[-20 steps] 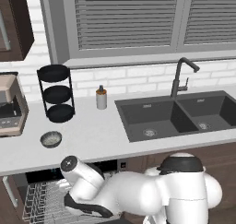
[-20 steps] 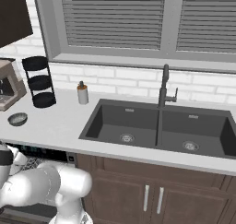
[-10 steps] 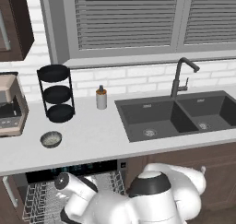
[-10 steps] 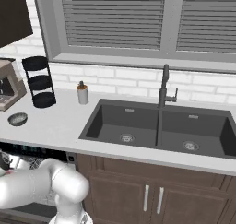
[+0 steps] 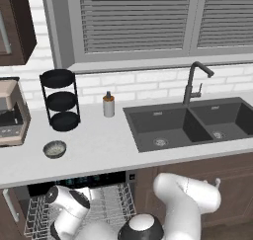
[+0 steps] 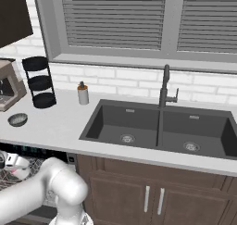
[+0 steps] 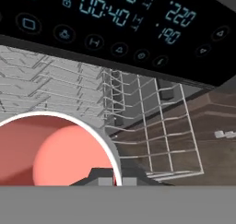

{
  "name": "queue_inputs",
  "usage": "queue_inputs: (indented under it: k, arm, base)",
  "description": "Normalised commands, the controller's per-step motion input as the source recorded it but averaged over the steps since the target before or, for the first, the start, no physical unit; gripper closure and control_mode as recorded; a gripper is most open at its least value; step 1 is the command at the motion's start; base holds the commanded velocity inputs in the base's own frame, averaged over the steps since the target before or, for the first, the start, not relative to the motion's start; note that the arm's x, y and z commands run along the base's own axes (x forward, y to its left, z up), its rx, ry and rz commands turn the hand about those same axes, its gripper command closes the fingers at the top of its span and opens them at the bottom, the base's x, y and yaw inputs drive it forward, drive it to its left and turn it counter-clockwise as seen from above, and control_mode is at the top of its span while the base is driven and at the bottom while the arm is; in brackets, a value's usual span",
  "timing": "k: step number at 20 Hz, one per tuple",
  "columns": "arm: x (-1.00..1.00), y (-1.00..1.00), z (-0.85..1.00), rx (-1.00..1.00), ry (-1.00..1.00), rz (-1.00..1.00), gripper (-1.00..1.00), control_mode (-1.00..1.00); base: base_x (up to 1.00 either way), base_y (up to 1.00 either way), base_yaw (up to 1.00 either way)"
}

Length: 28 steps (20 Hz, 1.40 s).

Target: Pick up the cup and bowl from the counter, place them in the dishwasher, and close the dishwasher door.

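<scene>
The cup (image 7: 50, 149) is held in the gripper (image 7: 110, 178), which is clenched on its white rim. It hangs low over the white wire rack (image 7: 152, 126) of the open dishwasher (image 5: 84, 204), just below the black control strip (image 7: 115, 20) with its bluish digits. From the hand view the cup looks down its mouth: a round, smooth red inside ringed by a thin white wall. Whether its base already touches the rack cannot be told.

So the first item seems nearly delivered but not let go. The bowl (image 5: 54, 148) sits on the counter (image 5: 99, 150), near the front edge, beside the coffee machine (image 5: 12, 113) and in front of the black three-tier rack (image 5: 60, 100); it is small, shallow and grey with a speckled inside. What is left, as I judge it: release the cup, fetch the bowl, set it in the rack, then shut the door, which I cannot make out in these views.

The counter is a flat, matte pale slab with a dark double sink (image 5: 190, 123) inset and a dark angular faucet (image 5: 195, 83) behind it. A small bottle (image 5: 108, 104) with a dark cap stands against the white brick wall. The cabinets (image 6: 152, 198) are brown wood with bar handles.
</scene>
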Motion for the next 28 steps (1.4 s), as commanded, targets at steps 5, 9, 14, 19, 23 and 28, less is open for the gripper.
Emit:
queue_inputs:
  k: [5, 9, 14, 19, 23, 28]
  arm:
    - [0.37, 0.2, -0.31, -0.1, 0.01, 0.0, 1.0, -1.0]
    - [0.34, 0.13, -0.48, -0.09, 0.0, 0.0, 1.0, -1.0]
    - [0.09, 0.06, -0.37, 0.0, 0.0, 0.0, 1.0, -1.0]
    - [0.0, 0.0, -0.38, 0.0, 0.01, 0.0, -1.0, -1.0]
    - [0.0, 0.0, -0.09, 0.0, 0.0, 0.0, -1.0, -1.0]
    - [0.0, 0.05, 0.0, 0.03, 0.0, 0.0, -1.0, -1.0]
  base:
    - [0.0, 0.0, 0.0]
    - [0.0, 0.0, 0.0]
    - [0.0, 0.0, 0.0]
    - [0.0, 0.0, 0.0]
    - [0.0, 0.0, 0.0]
    - [0.0, 0.0, 0.0]
